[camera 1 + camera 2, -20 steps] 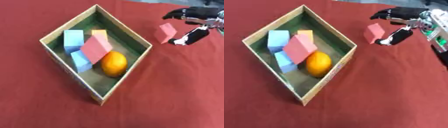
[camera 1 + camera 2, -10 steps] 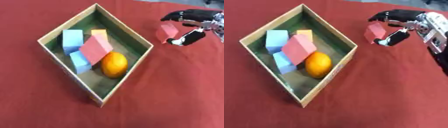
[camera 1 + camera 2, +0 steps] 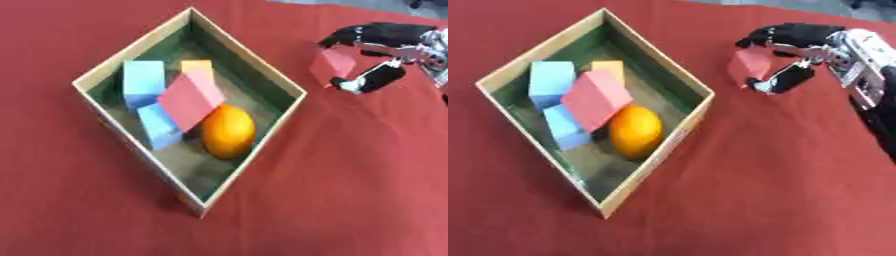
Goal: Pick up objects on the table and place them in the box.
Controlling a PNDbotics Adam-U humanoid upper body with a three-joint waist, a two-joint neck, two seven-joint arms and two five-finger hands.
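Observation:
My right hand point(image 3: 798, 47) comes in from the upper right and is open around a pink block point(image 3: 752, 66), with its fingers above and its thumb below. The block lies just right of the box's right corner, on the red cloth. The open box point(image 3: 248, 75) lies like a diamond at centre left. Inside it are an orange point(image 3: 228, 131), a large pink block point(image 3: 189, 98), two light blue blocks point(image 3: 143, 78), and a small orange block point(image 3: 198, 66). My left hand shows in no view.
A red cloth point(image 3: 350, 180) covers the table all round the box. Along the top right edge a strip of grey background point(image 3: 815, 5) shows beyond the cloth.
My right hand has come down a little around the pink block. The things in the box have stayed put.

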